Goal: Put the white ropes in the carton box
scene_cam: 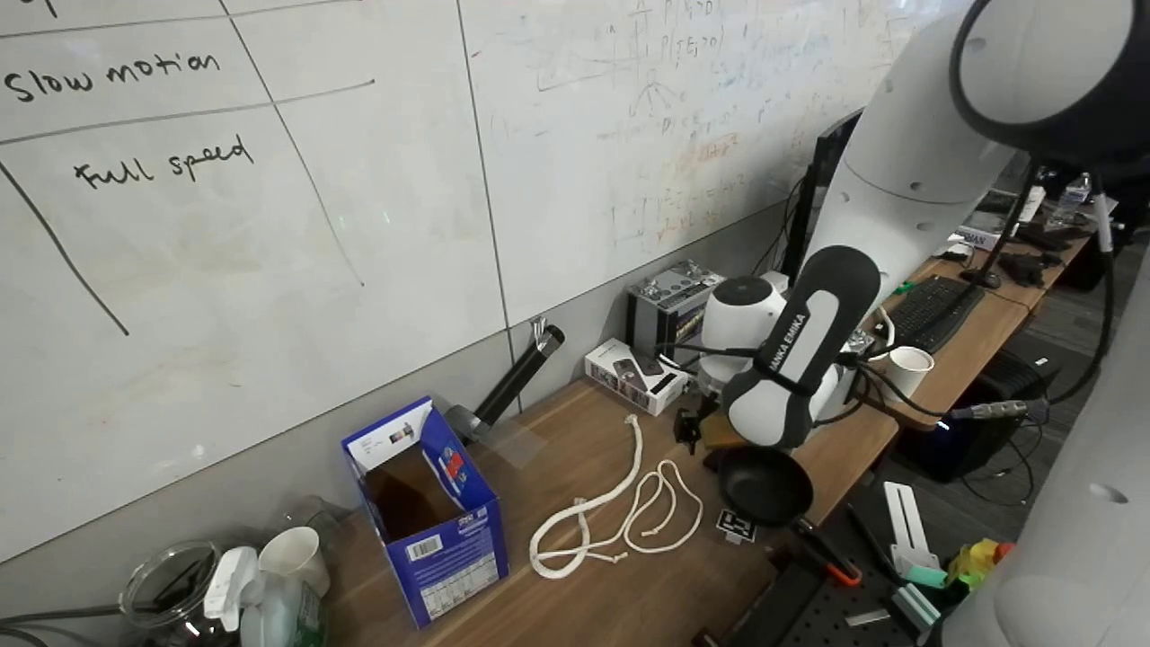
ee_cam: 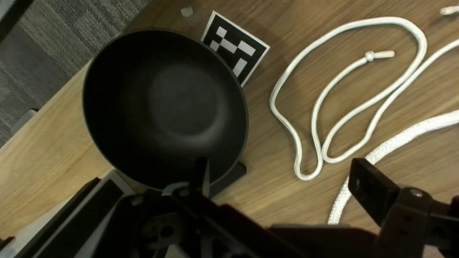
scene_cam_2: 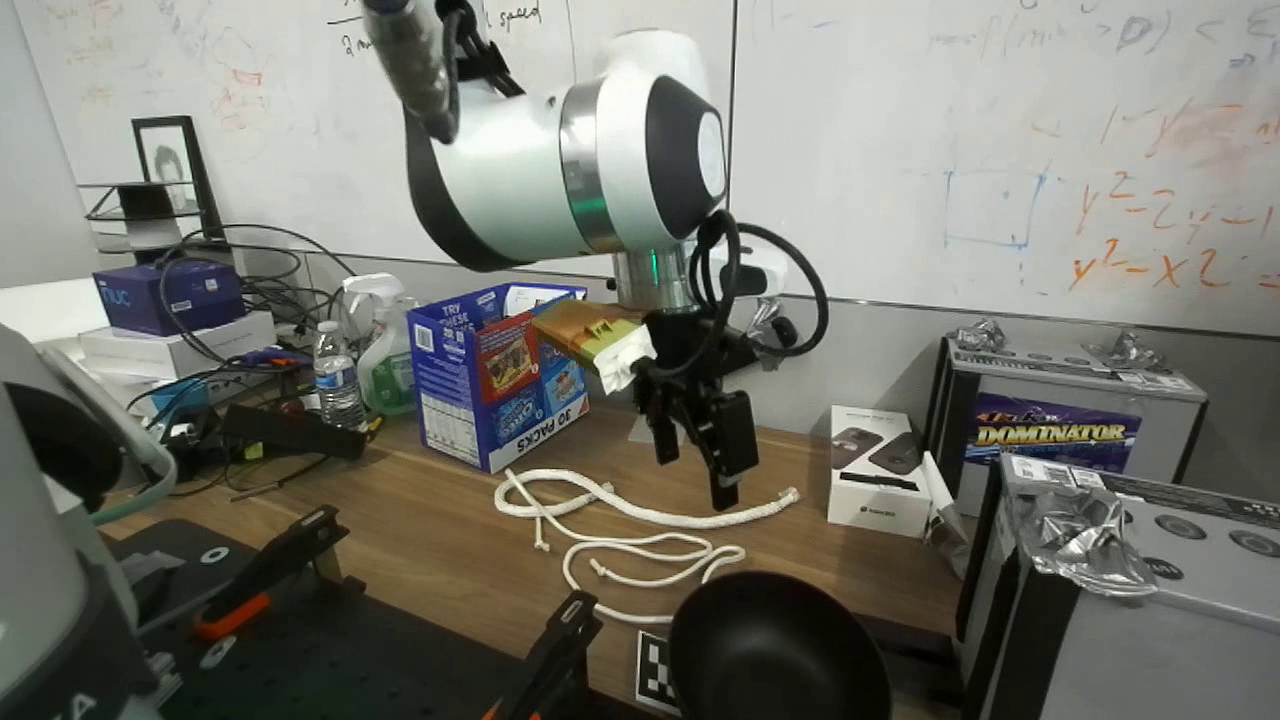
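While the gripper (ee_cam: 281, 170) hung above the wooden table (scene_cam: 575, 620), its fingers (ee_cam: 373, 193) were released — spread wide apart. White ropes (scene_cam_2: 680, 519) lay loose on the table, outside the carton box (scene_cam: 458, 557), between it and the black frying pan (ee_cam: 179, 100). Two kinds: a thick braided rope (ee_cam: 394, 141) in a wide bend, and a thin cord (ee_cam: 422, 46) in slack loops with a knot near one tip. Bend of the thick braided rope was just beside the carton box; thin cord was near the black frying pan, apart from it in the wrist view.

Same view had one finger overlapping the pan and the other overlapping the thick braided rope. Couldn't tell the clearance from that angle.

Carton box was blue and upright — flaps raised, brown inside, "30 PACKS" printed on a face in an exterior view. It stood near the whiteboard (scene_cam: 395, 234). Pan sat by a fiducial marker (ee_cam: 240, 46) and partly hid it.

Elsewhere on the table: white product box (scene_cam_2: 880, 475) stood near a grey case (scene_cam_2: 1050, 430) labelled DOMINATOR. Spray bottle (scene_cam_2: 390, 370) was left of the carton box in both exterior views.
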Controlling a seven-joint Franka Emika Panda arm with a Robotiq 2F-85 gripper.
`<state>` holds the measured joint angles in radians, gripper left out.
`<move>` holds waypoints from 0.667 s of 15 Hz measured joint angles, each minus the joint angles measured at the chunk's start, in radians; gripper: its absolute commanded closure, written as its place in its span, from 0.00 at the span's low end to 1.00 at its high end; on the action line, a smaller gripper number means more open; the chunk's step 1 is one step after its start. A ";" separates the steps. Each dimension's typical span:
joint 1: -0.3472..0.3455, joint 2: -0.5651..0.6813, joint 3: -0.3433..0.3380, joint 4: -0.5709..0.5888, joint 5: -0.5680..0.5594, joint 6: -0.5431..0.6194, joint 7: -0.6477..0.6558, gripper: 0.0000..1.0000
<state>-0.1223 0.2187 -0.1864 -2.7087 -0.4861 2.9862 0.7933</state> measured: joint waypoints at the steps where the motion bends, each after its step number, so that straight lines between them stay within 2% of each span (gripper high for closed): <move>1: 0.001 0.033 0.005 0.007 0.005 0.007 0.009 0.00; 3: -0.005 0.100 0.036 0.017 0.037 0.032 0.009 0.00; 7: -0.010 0.234 0.128 0.039 0.338 0.099 -0.169 0.00; 10: -0.061 0.306 0.218 0.078 0.499 0.130 -0.299 0.00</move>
<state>-0.1831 0.5249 0.0318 -2.6306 0.0133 3.1166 0.4947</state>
